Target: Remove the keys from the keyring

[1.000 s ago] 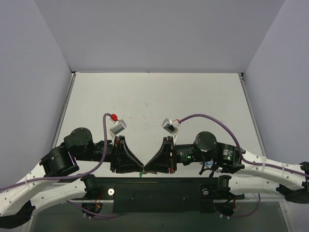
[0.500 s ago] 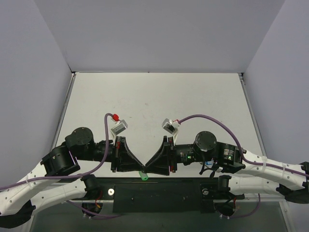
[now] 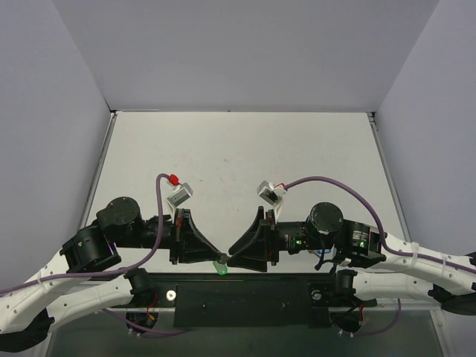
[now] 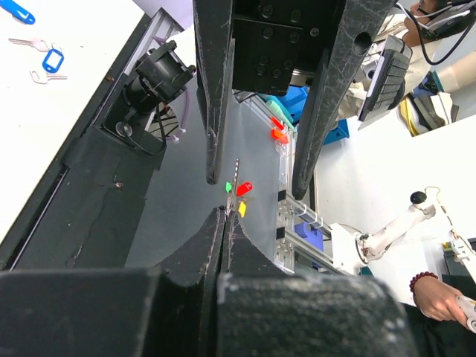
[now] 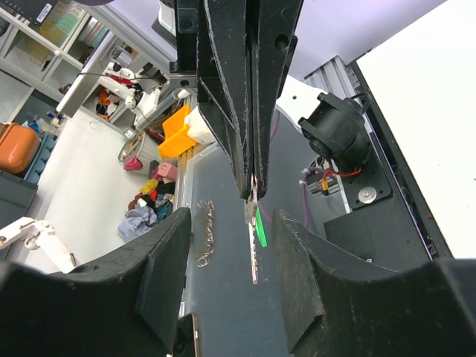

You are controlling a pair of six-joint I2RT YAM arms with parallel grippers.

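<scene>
My left gripper is shut at its tips on the keys. In the right wrist view its fingers come down from the top, with the silver key and the green piece hanging below them. The keyring is hidden at the pinch. In the top view the green piece and a bit of grey metal show at its tips. My right gripper is open, a finger on each side of the hanging key without touching it. In the left wrist view my left gripper is shut on a thin metal edge, facing the open right fingers.
The grippers meet over the table's near edge, above the black front rail. Blue-tagged keys lie on the white table. A small chain lies below the translucent floor panel. Grey walls enclose the table.
The right arm has drawn back a little to the right, so its tips stand slightly off the left gripper's. The green piece has turned a little under the left tips.
</scene>
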